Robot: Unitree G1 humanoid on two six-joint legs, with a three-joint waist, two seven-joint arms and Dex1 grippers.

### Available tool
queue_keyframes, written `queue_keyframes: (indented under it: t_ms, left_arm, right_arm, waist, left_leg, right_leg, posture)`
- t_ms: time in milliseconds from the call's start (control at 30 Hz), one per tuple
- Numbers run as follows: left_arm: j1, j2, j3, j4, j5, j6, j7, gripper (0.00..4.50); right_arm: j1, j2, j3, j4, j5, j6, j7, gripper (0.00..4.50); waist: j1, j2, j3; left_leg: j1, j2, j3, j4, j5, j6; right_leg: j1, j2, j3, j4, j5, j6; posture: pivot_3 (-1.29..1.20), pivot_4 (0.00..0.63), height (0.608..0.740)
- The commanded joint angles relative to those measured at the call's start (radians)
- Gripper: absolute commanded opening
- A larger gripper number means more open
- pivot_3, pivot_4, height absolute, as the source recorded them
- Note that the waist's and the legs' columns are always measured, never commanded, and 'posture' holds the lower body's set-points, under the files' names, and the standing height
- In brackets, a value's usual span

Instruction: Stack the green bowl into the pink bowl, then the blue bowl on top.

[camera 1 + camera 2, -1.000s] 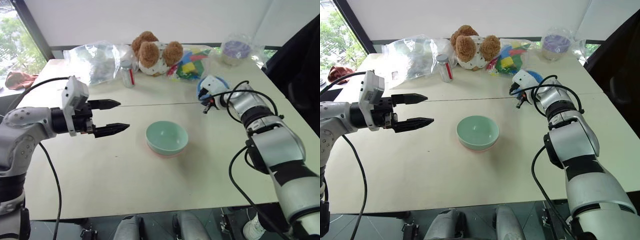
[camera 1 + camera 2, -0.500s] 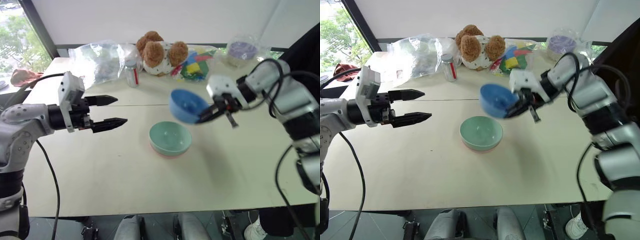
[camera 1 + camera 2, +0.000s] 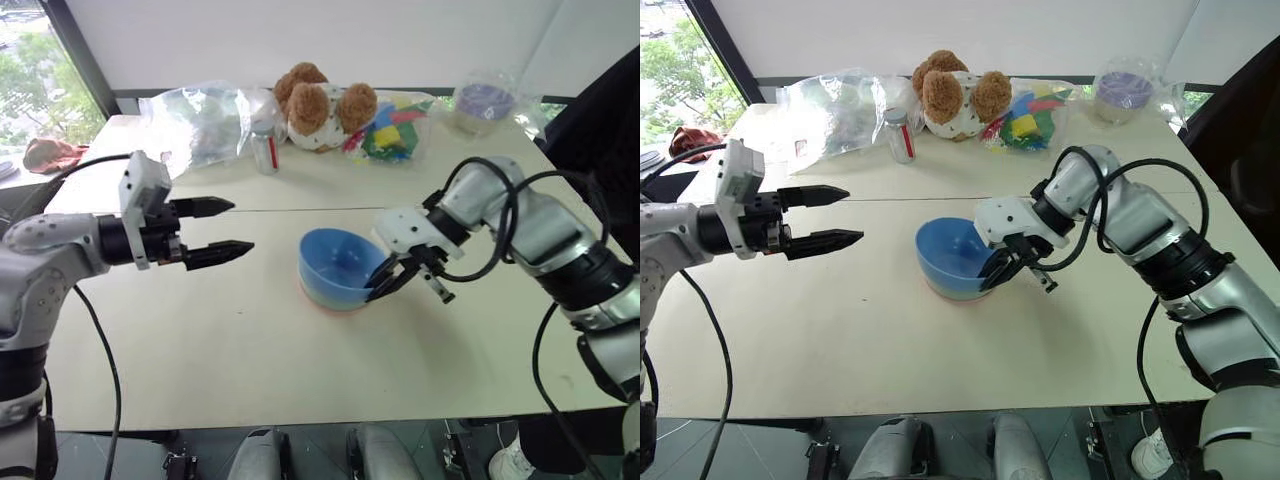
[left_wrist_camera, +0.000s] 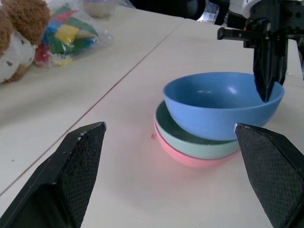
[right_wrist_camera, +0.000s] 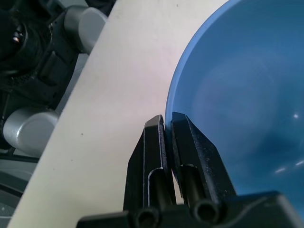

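Pale counter (image 3: pixel 200 330) under a white wall, window off to the robot's left, and all the action sits at the middle. Three small bowls, one of each colour: the pink bowl (image 4: pixel 190 159) at the bottom, the green bowl (image 4: pixel 190 140) nested inside it, and the blue bowl (image 3: pixel 338 262) riding on top, tilted and not fully seated. One stack, three bowls.

Right claw (image 3: pixel 392 282) is pinching the blue bowl's rim on the side nearest that arm, one finger inside the wall and one outside, pressed tight on the thin edge. Left claw (image 3: pixel 228 228) hangs spread wide, well apart from the stack on the robot's left, holding nothing.

These look like light, stiff, smooth plastic bowls, so I'd judge little weight to fight but a slick wall. The rim is the sensible place to take hold, as here; a pinch on the curved side would likely slide off. Being so light, the whole stack could skid or tip if nudged sideways.

At the back edge: one teddy bear (image 3: pixel 322 102), one small bottle (image 3: pixel 264 150), one bag of coloured blocks (image 3: pixel 388 132), one crumpled clear bag (image 3: pixel 200 122) and one wrapped purple bowl (image 3: pixel 482 102).
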Motion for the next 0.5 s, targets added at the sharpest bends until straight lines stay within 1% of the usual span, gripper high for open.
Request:
queue_keyframes:
  t_ms: [33, 133, 233, 267, 300, 333, 367, 433, 500]
  left_arm:
    - [0.015, 0.013, 0.039, -0.064, -0.044, 0.021, 0.008, 4.50]
    - [0.023, 0.013, 0.042, -0.079, -0.057, 0.032, 0.021, 4.50]
    - [0.022, 0.016, 0.044, -0.088, -0.070, 0.042, 0.025, 4.50]
    - [0.021, 0.018, 0.044, -0.088, -0.073, 0.045, 0.028, 4.50]
    - [0.021, 0.020, 0.043, -0.088, -0.076, 0.048, 0.027, 4.50]
    - [0.020, 0.023, 0.042, -0.089, -0.080, 0.052, 0.027, 4.50]
    - [0.020, 0.023, 0.043, -0.090, -0.086, 0.056, 0.029, 4.50]
    - [0.020, 0.025, 0.043, -0.093, -0.093, 0.060, 0.030, 4.50]
    - [0.028, 0.030, 0.043, -0.099, -0.096, 0.066, 0.026, 4.50]
  right_arm:
    - [-0.021, 0.006, -0.005, 0.020, -0.013, -0.037, 0.001, 0.03]
    - [-0.028, 0.009, 0.002, 0.042, -0.016, -0.055, 0.001, 0.95]
    - [-0.040, 0.000, -0.007, 0.043, -0.005, -0.051, 0.001, 2.36]
    - [-0.045, -0.006, -0.015, 0.037, 0.003, -0.045, 0.001, 3.03]
    - [-0.048, -0.011, -0.036, 0.030, 0.005, -0.037, 0.001, 3.38]
    - [-0.049, -0.015, -0.059, 0.022, 0.006, -0.027, 0.001, 4.00]
    - [-0.051, -0.024, -0.091, 0.010, 0.016, -0.005, 0.001, 4.42]
    - [-0.047, -0.039, -0.160, -0.012, 0.035, 0.047, 0.001, 4.47]
    - [-0.032, -0.073, -0.248, -0.044, 0.078, 0.144, -0.023, 4.47]
  waist:
    - [0.001, 0.000, 0.000]
    - [0.001, 0.000, 0.000]
    - [0.000, 0.000, 0.000]
    - [0.000, 0.000, 0.000]
    - [-0.001, 0.000, 0.000]
    - [-0.001, 0.000, 0.000]
    - [0.000, 0.000, 0.000]
    - [0.001, 0.000, 0.000]
    - [0.002, 0.000, 0.000]
  left_leg:
    - [0.000, 0.000, 0.000, 0.000, 0.000, 0.000]
    - [0.000, 0.000, 0.000, 0.000, 0.000, 0.000]
    - [0.000, 0.000, 0.000, 0.000, 0.000, 0.000]
    - [0.000, 0.000, 0.000, 0.000, 0.000, 0.000]
    - [0.000, 0.000, 0.000, 0.000, 0.000, 0.000]
    - [0.000, 0.000, 0.000, 0.000, 0.000, 0.000]
    - [0.000, 0.000, 0.000, 0.000, 0.000, 0.000]
    - [0.000, 0.000, 0.000, 0.000, 0.000, 0.000]
    - [0.000, 0.000, 0.000, 0.000, 0.000, 0.000]
  right_leg:
    - [0.000, 0.000, 0.000, 0.000, 0.000, 0.000]
    - [0.000, 0.000, 0.000, 0.000, 0.000, 0.000]
    - [0.000, 0.000, 0.000, 0.000, 0.000, 0.000]
    - [0.000, 0.000, 0.000, 0.000, 0.000, 0.000]
    - [0.000, 0.000, 0.000, 0.000, 0.000, 0.000]
    - [0.000, 0.000, 0.000, 0.000, 0.000, 0.000]
    - [0.000, 0.000, 0.000, 0.000, 0.000, 0.000]
    - [0.000, 0.000, 0.000, 0.000, 0.000, 0.000]
    - [0.000, 0.000, 0.000, 0.000, 0.000, 0.000]
  posture:
    - [0.00, 0.150, 0.740]
    - [0.00, 0.150, 0.740]
    - [0.00, 0.150, 0.740]
    - [0.00, 0.150, 0.740]
    - [0.00, 0.150, 0.740]
    - [0.00, 0.150, 0.740]
    - [0.00, 0.150, 0.740]
    - [0.00, 0.150, 0.740]
    - [0.00, 0.150, 0.740]
